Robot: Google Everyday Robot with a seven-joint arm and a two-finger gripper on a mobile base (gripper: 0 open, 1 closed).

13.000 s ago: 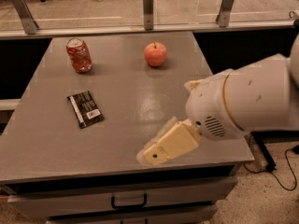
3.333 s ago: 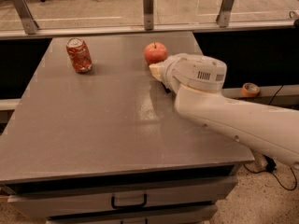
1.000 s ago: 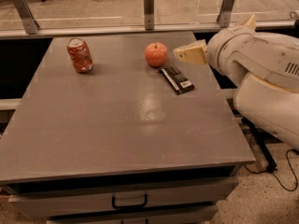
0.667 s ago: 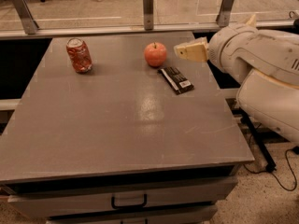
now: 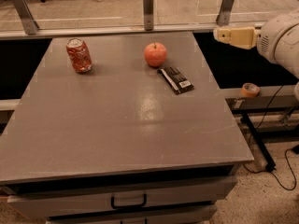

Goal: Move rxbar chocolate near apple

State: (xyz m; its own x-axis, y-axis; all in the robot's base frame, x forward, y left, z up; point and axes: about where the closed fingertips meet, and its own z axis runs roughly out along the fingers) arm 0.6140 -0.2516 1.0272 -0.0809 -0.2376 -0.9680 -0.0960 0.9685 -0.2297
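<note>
The rxbar chocolate (image 5: 175,80), a flat black wrapper with a small white label, lies on the grey table (image 5: 117,125) just right of and in front of the apple (image 5: 155,54), nearly touching it. The apple is red-orange and stands upright near the far edge. My gripper (image 5: 229,35) with its tan fingers is raised off the table's right side, above and to the right of the bar, holding nothing.
A red soda can (image 5: 79,55) stands at the far left of the table. A glass barrier with metal posts (image 5: 148,3) runs behind the table. A roll of orange tape (image 5: 250,89) lies on a ledge at the right. A drawer handle (image 5: 128,202) is below.
The bar went from the table's left front to beside the apple. In the last second my gripper has drawn back to the right and upward, away from the bar.
</note>
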